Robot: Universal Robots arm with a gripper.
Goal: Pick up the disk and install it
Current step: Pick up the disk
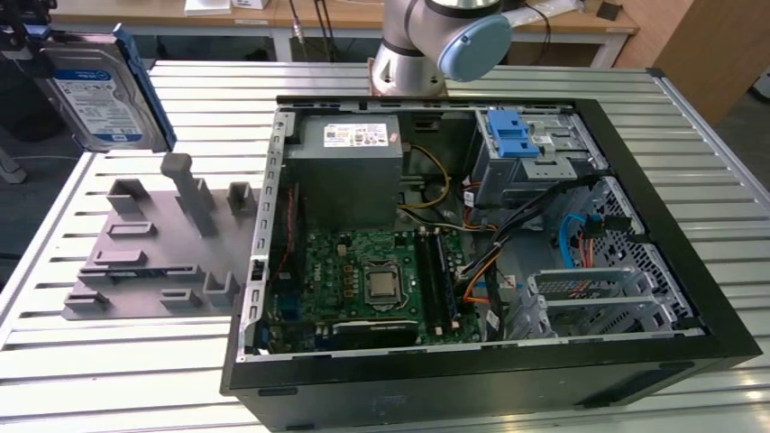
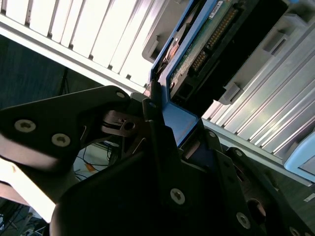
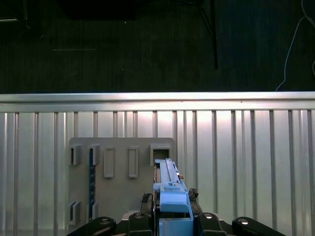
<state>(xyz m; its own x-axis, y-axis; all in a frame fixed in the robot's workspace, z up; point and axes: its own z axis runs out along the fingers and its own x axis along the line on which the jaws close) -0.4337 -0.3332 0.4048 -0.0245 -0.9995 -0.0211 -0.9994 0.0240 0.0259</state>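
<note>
The disk (image 1: 103, 86), a silver hard drive with a white-and-blue label and blue side rails, hangs upright in the air above the table's far corner, at the exterior view's left. My gripper (image 1: 34, 41) is shut on its edge there. In the first wrist view the disk (image 3: 169, 187) shows edge-on with a blue rail between my fingers, above the grey fixture plate (image 3: 118, 187). The second wrist view shows the disk's circuit-board side (image 2: 206, 44) and a blue rail clamped in the gripper (image 2: 172, 130).
An open black computer case (image 1: 481, 361) lies on the slatted metal table (image 1: 121, 361). Inside are a grey power supply box (image 1: 349, 171), a motherboard (image 1: 373, 280) and a grey drive cage with a blue latch (image 1: 517, 135). The arm's base (image 1: 416, 45) stands behind the case.
</note>
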